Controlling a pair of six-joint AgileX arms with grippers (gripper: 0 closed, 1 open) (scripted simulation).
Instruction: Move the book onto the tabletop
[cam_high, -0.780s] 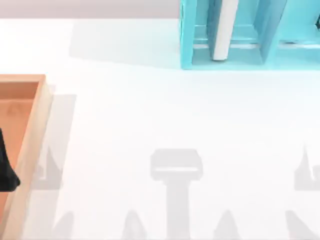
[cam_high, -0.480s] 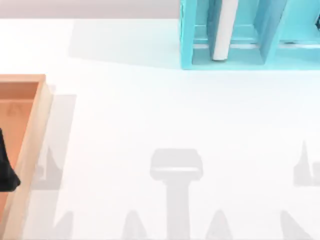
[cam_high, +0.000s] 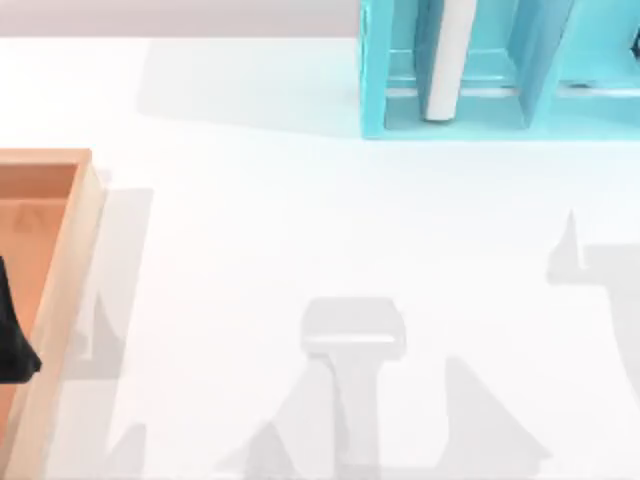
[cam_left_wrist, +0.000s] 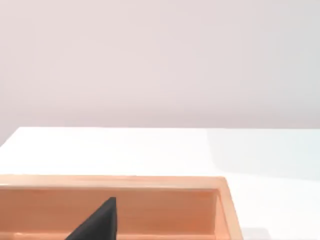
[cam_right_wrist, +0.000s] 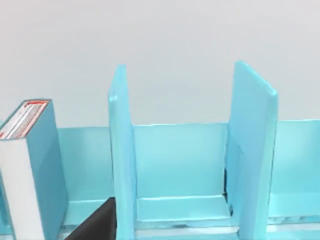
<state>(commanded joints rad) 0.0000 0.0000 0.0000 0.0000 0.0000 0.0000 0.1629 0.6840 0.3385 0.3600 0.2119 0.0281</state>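
As far as I can judge from my feeds, nothing of the job is done yet. One book (cam_high: 447, 60) stands upright in the cyan shelf (cam_high: 375, 90), in the compartment next to the shelf's left end wall, and it hasn't been touched. From above it reads as a white slab. In the right wrist view the book (cam_right_wrist: 30, 165) shows its teal cover, white page edge and a bit of red at the top, one divider over from the compartment that camera faces.

So everything is left to do: reach into the shelf, grab the book, pull it out and lay it on the tabletop (cam_high: 300, 220), which is wide open in front of the shelf.

Counts: one book, one shelf with at least three compartments in sight, and one wooden tray (cam_high: 60, 260), well apart from the shelf near the table's left edge.

A dark piece of my left gripper (cam_high: 15, 335) hangs over the tray, far from the shelf, looking parked. A dark tip of my right gripper (cam_right_wrist: 97, 222) shows only in its own wrist view, still away from the shelf. For both, I can't tell whether the jaws are open or closed.
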